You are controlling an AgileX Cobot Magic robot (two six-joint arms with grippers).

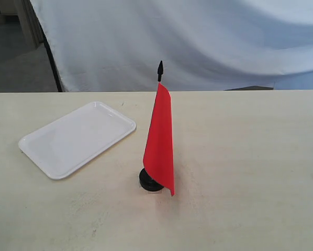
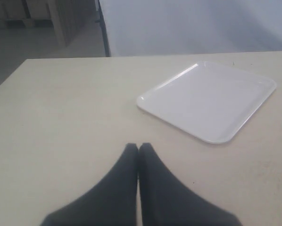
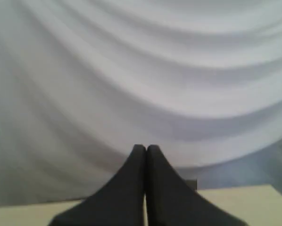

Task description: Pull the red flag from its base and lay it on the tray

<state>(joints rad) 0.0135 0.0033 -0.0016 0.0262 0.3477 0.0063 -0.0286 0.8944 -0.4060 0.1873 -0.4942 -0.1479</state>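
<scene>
The red flag [image 1: 160,141] stands upright in its round black base [image 1: 151,181] near the middle of the table, its black pointed tip at the top. The white tray [image 1: 77,138] lies flat to the left of it, with nothing on it. Neither gripper shows in the exterior view. In the left wrist view my left gripper [image 2: 138,147] is shut with nothing in it, hovering over bare table short of the tray [image 2: 209,99]. My right gripper [image 3: 146,148] is shut on nothing and faces the white backdrop; flag and base are out of both wrist views.
A white cloth backdrop [image 1: 188,42] hangs behind the table's far edge. The pale wooden table [image 1: 250,172] spreads wide to the right of the flag and in front of it. A dark stand leg [image 1: 52,57] rises behind the table at the back left.
</scene>
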